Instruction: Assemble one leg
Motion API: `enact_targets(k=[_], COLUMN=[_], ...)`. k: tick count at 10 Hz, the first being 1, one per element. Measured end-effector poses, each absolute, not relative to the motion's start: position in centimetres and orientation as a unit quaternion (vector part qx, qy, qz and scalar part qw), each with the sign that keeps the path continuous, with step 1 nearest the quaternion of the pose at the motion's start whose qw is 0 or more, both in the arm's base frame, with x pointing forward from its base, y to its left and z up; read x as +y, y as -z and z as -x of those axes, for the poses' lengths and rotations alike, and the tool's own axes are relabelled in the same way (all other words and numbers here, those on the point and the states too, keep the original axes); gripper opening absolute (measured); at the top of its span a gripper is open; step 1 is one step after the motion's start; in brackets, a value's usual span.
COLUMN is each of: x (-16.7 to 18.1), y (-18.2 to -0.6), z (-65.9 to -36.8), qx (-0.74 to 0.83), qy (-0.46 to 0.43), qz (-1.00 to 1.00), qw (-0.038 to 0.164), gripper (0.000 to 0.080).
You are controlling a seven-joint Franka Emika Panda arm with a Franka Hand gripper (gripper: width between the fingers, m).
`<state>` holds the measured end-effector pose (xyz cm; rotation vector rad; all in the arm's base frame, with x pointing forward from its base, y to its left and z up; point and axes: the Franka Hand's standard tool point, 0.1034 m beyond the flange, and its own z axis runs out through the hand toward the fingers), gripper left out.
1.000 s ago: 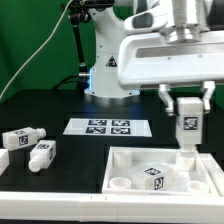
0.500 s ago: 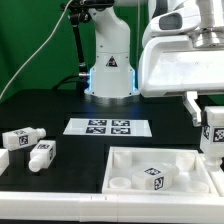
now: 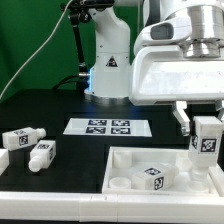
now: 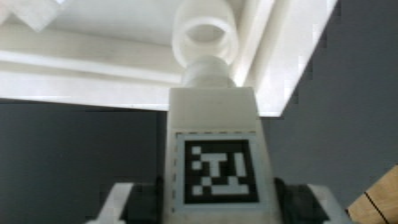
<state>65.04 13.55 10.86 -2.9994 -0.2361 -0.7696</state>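
My gripper is shut on a white leg with a black-and-white tag and holds it upright over the right part of the large white square tray-like piece. In the wrist view the leg runs from between my fingers toward a round socket of that piece, its narrow tip just short of the socket. Two more legs lie on the table at the exterior view's left. Another tagged leg lies inside the tray-like piece.
The marker board lies on the black table ahead of the arm's base. A white ledge runs along the near edge at the exterior view's left. A green backdrop stands behind.
The gripper with the leg swung toward the exterior view's right, then came back a little leftward and lower, over the right part of the tray-like piece.
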Motion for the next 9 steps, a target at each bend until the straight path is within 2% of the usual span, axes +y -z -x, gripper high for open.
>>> enact_targets(k=[9], x=[14.08], y=[-9.62], z=[-64.81], qx=[-0.080], qy=[0.253], qz=[0.964], qw=[0.018], gripper=[0.0284])
